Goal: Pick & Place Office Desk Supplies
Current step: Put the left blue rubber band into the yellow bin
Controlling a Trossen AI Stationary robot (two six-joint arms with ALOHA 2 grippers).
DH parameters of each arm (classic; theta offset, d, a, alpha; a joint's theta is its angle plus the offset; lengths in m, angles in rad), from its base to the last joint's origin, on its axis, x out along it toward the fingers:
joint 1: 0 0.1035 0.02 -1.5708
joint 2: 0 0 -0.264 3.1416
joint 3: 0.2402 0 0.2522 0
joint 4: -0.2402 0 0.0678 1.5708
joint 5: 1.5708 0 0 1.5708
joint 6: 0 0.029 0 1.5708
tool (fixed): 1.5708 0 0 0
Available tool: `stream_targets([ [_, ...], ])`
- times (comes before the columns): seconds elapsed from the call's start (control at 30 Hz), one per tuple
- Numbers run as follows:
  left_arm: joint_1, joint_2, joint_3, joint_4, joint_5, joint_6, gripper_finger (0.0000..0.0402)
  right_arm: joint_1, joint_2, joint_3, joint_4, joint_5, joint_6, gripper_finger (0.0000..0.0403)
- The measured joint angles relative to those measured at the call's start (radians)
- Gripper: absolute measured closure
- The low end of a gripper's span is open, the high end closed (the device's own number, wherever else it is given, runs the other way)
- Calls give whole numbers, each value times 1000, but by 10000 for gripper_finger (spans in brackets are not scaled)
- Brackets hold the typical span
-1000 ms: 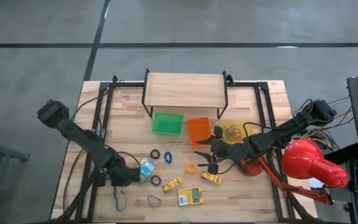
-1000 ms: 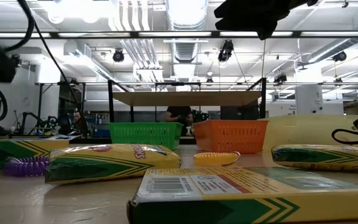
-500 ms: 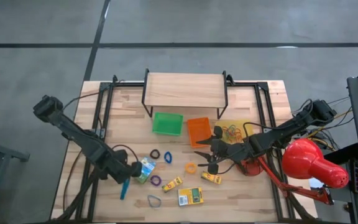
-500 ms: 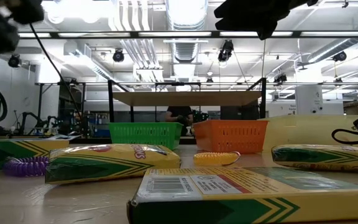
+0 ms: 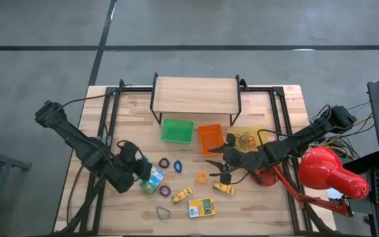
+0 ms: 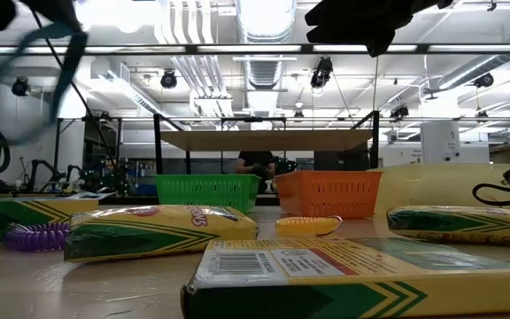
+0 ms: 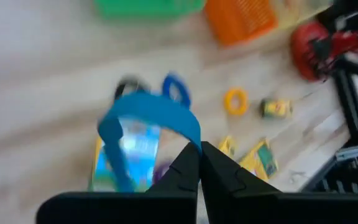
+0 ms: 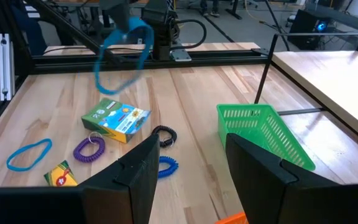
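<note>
My left gripper point(image 5: 141, 169) hovers over the table's front left, shut on a blue rubber band point(image 7: 146, 117), which also shows in the right wrist view point(image 8: 122, 51). Below it a green and white box point(image 5: 154, 179) lies flat on the wood. Black point(image 5: 164, 162), blue point(image 5: 177, 166), purple point(image 5: 165, 191) and orange point(image 5: 202, 177) bands and yellow boxes point(image 5: 202, 208) lie scattered near the middle. My right gripper point(image 5: 214, 164) hangs open above the table's middle and touches nothing. My left gripper pinches one spot of the blue band's loop point(image 7: 193, 142) between its two fingertips. The fingers slant down toward the table. The band is lifted clear and hangs slack as an open loop point(image 8: 114, 62) below the fingers.
Green point(image 5: 177, 130), orange point(image 5: 210, 139) and yellow point(image 5: 247, 138) trays stand in front of a wooden shelf point(image 5: 196, 95) at the back. A red desk lamp point(image 5: 328, 174) sits at the right edge. Another blue band point(image 5: 162, 212) lies near the front edge.
My left gripper has risen from the table's front left and drifted slightly toward the far side, rolling and tipping as it went. The blue band, which lay on the wood, has come up with it and now hangs clear. My right arm kept still.
</note>
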Motion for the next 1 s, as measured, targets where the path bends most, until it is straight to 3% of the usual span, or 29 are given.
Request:
stream_targets([
  [0.17,35,0,-2,2,-147,131,393,0,0,0,0,0,0,220],
  [0.3,86,0,-2,29,-187,274,393,0,0,0,0,0,0,220],
  [0.4,126,0,-6,107,-205,480,393,0,0,0,0,0,0,220],
  [0.6,212,1,-100,491,-207,1092,393,0,0,0,0,0,0,220],
  [0.73,256,1,-214,806,-116,1428,393,0,0,0,0,0,0,220],
  [0.87,298,1,-340,1110,-5,1647,393,0,0,0,0,0,0,220],
  [1.0,349,1,-462,1392,117,1743,393,0,0,0,0,0,0,220],
])
